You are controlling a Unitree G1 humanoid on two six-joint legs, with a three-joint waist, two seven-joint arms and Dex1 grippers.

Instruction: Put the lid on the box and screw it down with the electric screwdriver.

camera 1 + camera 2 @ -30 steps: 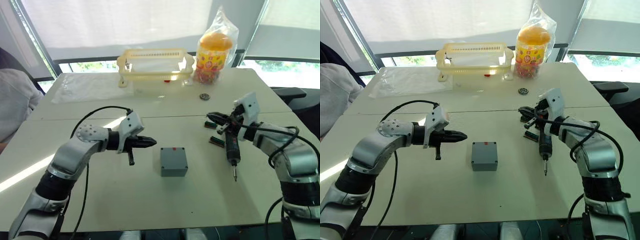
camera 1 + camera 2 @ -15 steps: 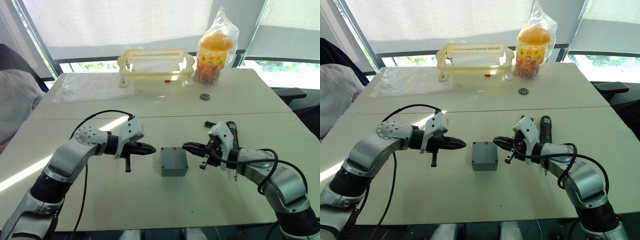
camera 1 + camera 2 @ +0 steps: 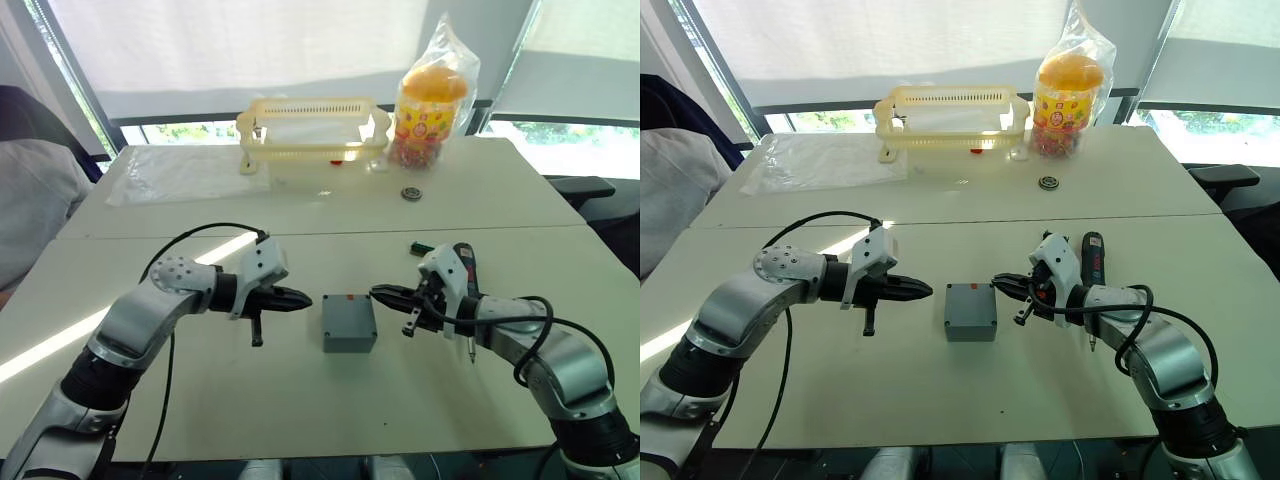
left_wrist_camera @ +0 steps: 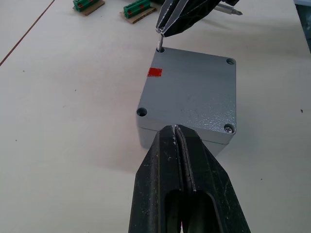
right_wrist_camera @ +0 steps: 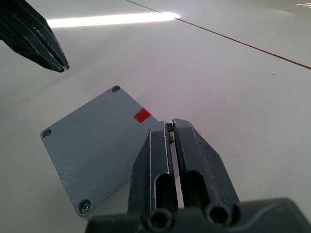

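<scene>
Right claw (image 4: 167, 26) pinching one screw (image 4: 160, 42) over lid (image 4: 194, 92), one electric screwdriver (image 3: 1090, 262)

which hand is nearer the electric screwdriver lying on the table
Right. The right hand is just beside the electric screwdriver, on the box side of it. The left hand is beyond the box's left side.

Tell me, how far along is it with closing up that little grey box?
The lid already sits on the box, and two corners show a seated screw. In hand: the right gripper is pinching a small screw over another corner hole. Left: the remaining screws, then driving them with the electric screwdriver, which lies on the table.
</scene>
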